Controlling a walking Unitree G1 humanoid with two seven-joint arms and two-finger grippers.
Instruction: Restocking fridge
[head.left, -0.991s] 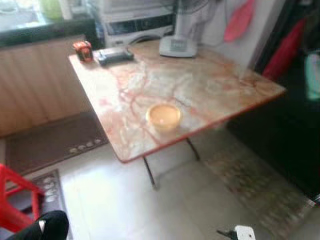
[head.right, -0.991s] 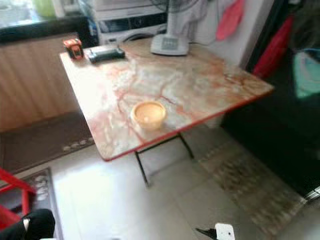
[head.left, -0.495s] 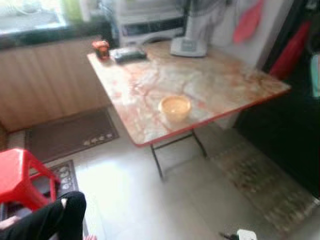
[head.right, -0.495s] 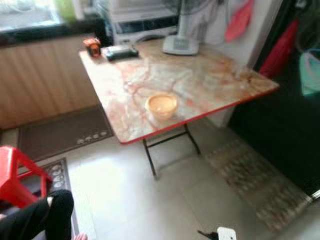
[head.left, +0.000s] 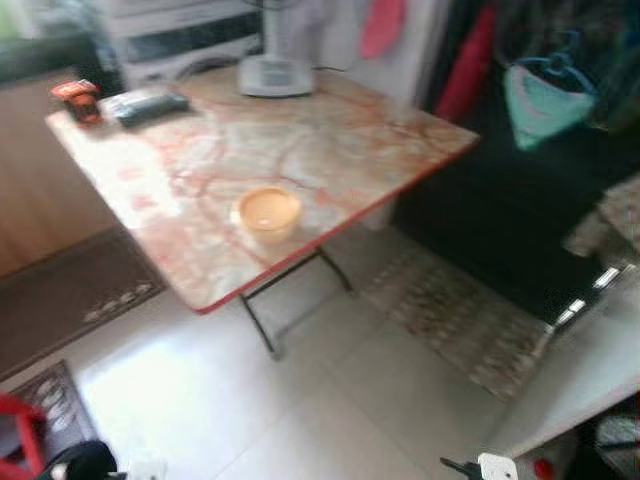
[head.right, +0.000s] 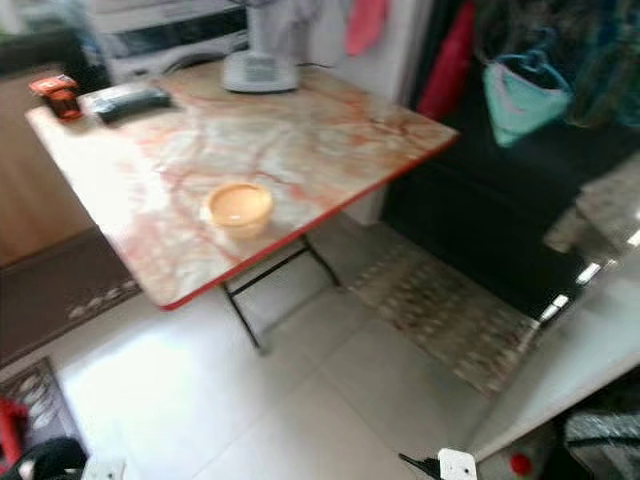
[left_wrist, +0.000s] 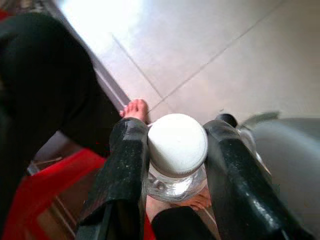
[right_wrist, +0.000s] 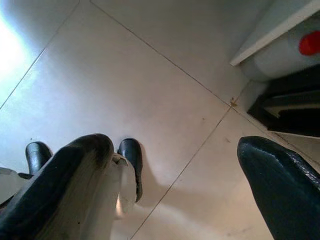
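Left eye view took in the marble-patterned folding table (head.left: 300, 140), the largest thing there, standing on pale floor tiles (head.left: 300, 400) beside a dark area hung with clothes. Near its front edge sat a small yellow bowl (head.left: 267, 212); what it held could not be made out. In the left wrist view the left gripper (left_wrist: 176, 165) was clamped on a clear glass jar (left_wrist: 177, 177) with a white lid (left_wrist: 177, 144), probably carried low for the fridge; its contents were unclear. The right gripper (right_wrist: 175, 185) hung idle over the tiles, fingers wide apart and empty.
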